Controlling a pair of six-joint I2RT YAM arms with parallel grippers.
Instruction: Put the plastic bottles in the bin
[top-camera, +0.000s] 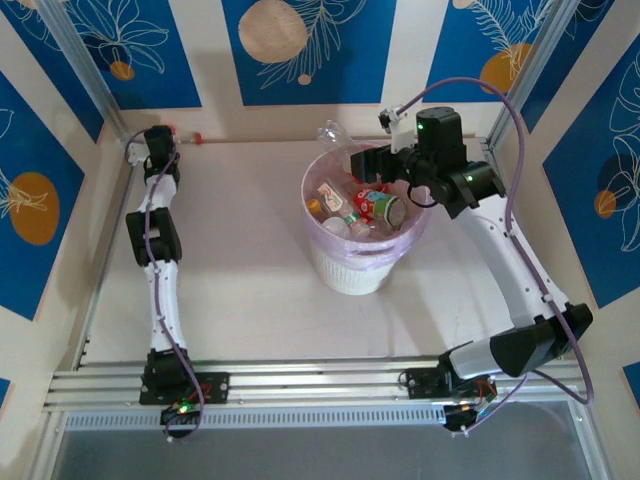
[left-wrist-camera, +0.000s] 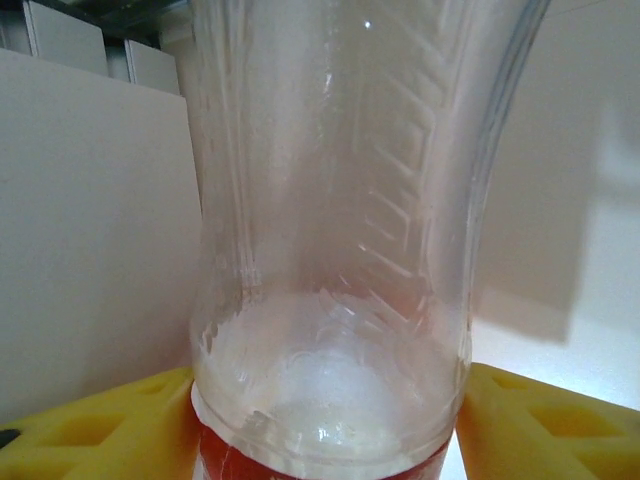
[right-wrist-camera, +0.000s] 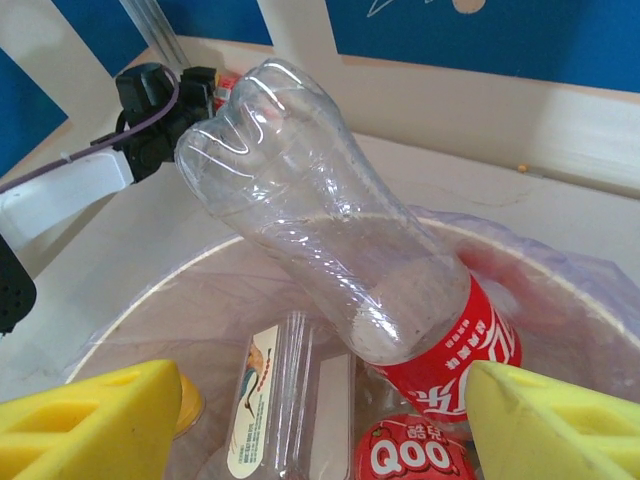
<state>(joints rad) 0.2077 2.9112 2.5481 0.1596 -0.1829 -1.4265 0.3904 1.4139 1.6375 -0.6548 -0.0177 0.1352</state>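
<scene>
Table (top-camera: 250, 300) lies bare across centre-left and bottom. Right of centre the heaped bin (top-camera: 350, 275) blocks the way, a bottle (top-camera: 335, 135) jutting over its upper rim. Upper left, a corner bottle (left-wrist-camera: 330, 200) fills the left gripper (left-wrist-camera: 320, 430).

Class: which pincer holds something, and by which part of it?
The left pincer clasps a clear bottle at its red-label band. The right pincer stands open, holding nothing.
</scene>
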